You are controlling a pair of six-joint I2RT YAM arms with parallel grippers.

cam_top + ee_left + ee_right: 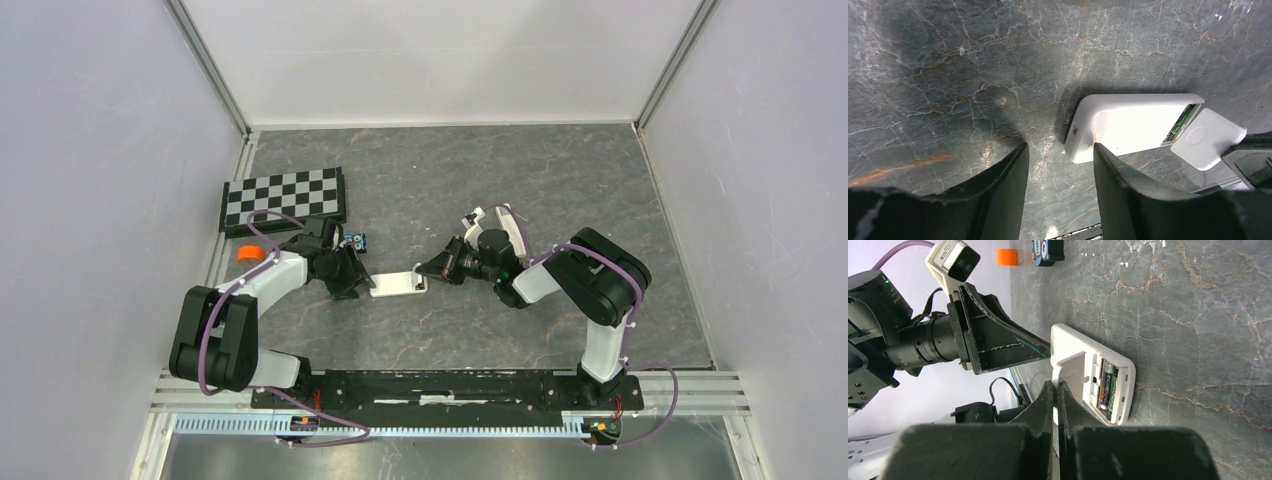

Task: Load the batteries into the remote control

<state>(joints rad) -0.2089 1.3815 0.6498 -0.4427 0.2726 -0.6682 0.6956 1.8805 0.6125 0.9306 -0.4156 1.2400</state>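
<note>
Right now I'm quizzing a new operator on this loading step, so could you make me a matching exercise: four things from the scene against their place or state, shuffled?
Things
1. batteries
2. left tool
3. battery cover
4. checkerboard

Place or state
A. open, at the closed end of the remote
B. on the far left part of the table
C. inside the remote's open compartment
D. off the remote, next to its open end

Pairs: 1-C, 2-A, 3-D, 4-B
</note>
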